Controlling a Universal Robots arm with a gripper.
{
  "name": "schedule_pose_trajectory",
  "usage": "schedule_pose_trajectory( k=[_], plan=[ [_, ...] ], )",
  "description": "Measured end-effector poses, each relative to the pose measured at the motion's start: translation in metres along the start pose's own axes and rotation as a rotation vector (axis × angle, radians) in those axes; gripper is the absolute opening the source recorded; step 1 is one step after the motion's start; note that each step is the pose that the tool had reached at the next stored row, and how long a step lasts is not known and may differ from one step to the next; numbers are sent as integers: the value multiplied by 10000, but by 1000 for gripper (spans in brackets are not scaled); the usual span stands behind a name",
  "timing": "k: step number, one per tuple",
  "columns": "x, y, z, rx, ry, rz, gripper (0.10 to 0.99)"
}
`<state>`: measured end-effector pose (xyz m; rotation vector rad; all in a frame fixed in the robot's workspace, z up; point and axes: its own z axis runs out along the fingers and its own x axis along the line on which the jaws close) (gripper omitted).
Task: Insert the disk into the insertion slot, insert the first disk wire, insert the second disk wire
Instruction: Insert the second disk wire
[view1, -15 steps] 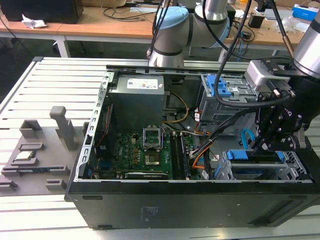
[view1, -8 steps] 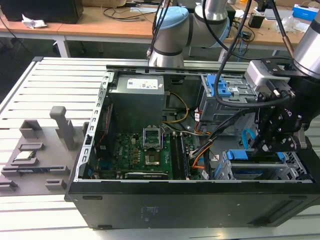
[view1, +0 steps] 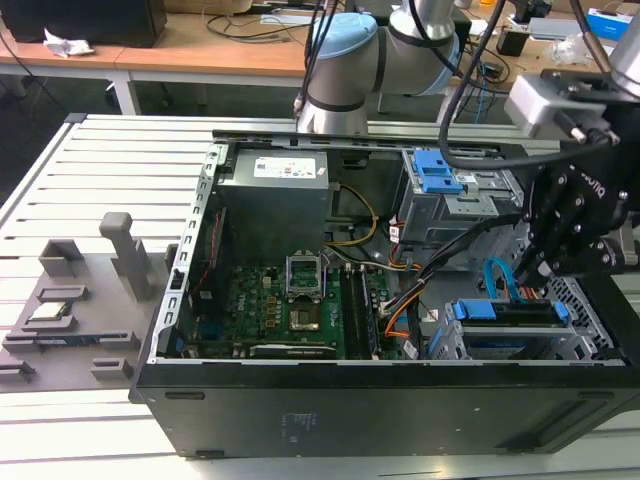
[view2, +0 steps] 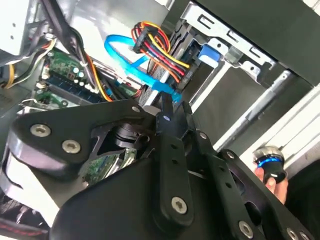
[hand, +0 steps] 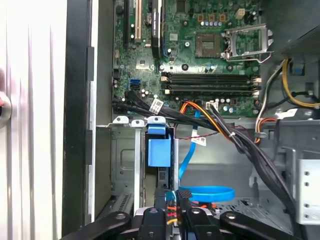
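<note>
Black jaws (hand: 172, 207) clamped on wire plug at blue-framed disk (hand: 159, 152) in slot (hand: 125, 165)

Arm (view1: 345, 75): silver tube sections joined by light-blue joint caps; black cables (view1: 470, 90) are routed alongside. A pale grey box (view1: 550, 100) is mounted at the wrist. Gripper (view2: 167, 107): matte black linkage plates fastened with silver screws (view2: 41, 130), white lettering printed on the body.
</note>
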<state>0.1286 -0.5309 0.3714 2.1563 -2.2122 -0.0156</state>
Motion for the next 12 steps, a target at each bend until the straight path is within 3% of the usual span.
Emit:
schedule_pose_trajectory(
  k=[1,4,12],
  plan=[
    [-11,3,-47,0,0,0,157],
    [-19,9,-187,0,1,0,106],
    [-19,10,-206,0,1,0,106]
  ],
)
